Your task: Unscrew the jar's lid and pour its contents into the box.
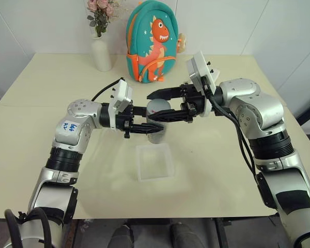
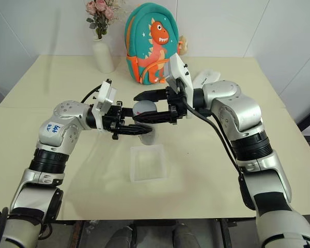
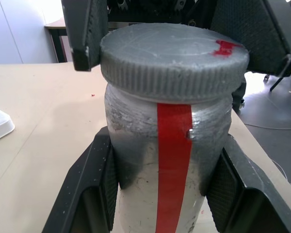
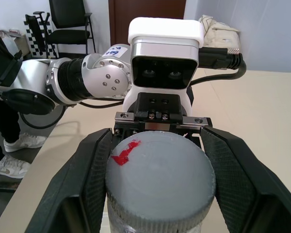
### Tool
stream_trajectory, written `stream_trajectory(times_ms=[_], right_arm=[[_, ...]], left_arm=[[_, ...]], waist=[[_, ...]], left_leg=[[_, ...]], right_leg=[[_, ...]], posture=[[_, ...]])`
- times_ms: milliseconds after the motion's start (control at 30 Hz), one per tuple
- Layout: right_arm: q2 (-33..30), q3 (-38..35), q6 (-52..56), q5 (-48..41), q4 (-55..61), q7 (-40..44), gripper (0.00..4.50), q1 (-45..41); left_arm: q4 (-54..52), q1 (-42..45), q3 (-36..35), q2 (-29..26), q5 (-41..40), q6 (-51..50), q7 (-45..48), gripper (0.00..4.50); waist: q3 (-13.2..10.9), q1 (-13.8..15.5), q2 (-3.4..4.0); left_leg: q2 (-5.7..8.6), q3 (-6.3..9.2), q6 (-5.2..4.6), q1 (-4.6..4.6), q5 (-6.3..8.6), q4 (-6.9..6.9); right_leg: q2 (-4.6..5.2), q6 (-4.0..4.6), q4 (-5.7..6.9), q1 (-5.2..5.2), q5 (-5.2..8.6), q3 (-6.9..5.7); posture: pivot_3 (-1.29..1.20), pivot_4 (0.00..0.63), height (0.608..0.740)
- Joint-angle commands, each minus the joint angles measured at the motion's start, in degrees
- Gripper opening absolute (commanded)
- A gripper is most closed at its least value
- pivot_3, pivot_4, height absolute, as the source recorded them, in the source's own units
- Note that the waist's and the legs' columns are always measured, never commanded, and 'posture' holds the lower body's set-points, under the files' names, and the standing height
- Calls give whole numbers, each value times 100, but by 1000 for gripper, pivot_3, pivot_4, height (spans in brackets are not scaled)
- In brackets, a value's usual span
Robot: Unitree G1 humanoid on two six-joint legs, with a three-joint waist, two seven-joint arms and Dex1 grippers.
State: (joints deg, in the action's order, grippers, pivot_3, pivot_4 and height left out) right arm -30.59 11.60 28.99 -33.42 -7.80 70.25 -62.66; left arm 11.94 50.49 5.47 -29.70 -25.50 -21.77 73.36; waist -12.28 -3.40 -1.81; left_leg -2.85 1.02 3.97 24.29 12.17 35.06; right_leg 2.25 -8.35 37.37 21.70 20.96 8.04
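Observation:
The jar [image 3: 172, 145], a small cloudy clear cylinder with a red stripe, hangs above the table just behind the box [image 1: 155, 161]. My left gripper [image 1: 154, 127] reaches in from the left, shut on the jar's body, one black finger [image 3: 99, 184] on each side. The grey ribbed lid [image 4: 160, 179], with a red mark on top, sits on the jar. My right gripper [image 1: 156, 106] comes from the right, shut on the lid, its pads [image 4: 87, 184] pressing both edges. The cloudy wall hides the contents. The box is a shallow clear tray lying on the table.
A white vase [image 1: 102, 51] with pink flowers and a teal dinosaur backpack [image 1: 152, 44] stand at the table's far side. A white case [image 2: 207, 76] lies behind my right arm. The table's near edge runs just below the box.

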Motion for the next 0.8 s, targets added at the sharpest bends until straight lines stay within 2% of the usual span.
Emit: stream_trajectory(times_ms=[33, 333, 800], right_arm=[[-299, -1116, -704, 170, -306, -510, 2565, -619], [-6, -1359, -695, -222, 214, -878, 2565, -144], [204, -1416, -4, -706, 1219, -1724, 2565, 533]], left_arm=[[-43, -468, 552, -41, 117, -96, 637, 1992], [-43, -334, 109, 204, -327, -538, 385, 1992], [103, -308, 86, 342, -143, -321, 324, 1992]], waist=[[0, -1, 0], [-1, 4, 1], [-1, 1, 1]], left_leg=[[0, 0, 0, 0, 0, 0], [0, 1, 0, 0, 0, 1], [0, 2, 2, 0, -1, 2]], right_leg=[[0, 0, 0, 0, 0, 0], [0, 0, 2, 0, 0, 0], [0, 0, 6, 0, 0, -1]], posture=[[0, 150, 740], [0, 150, 740], [0, 150, 740]])
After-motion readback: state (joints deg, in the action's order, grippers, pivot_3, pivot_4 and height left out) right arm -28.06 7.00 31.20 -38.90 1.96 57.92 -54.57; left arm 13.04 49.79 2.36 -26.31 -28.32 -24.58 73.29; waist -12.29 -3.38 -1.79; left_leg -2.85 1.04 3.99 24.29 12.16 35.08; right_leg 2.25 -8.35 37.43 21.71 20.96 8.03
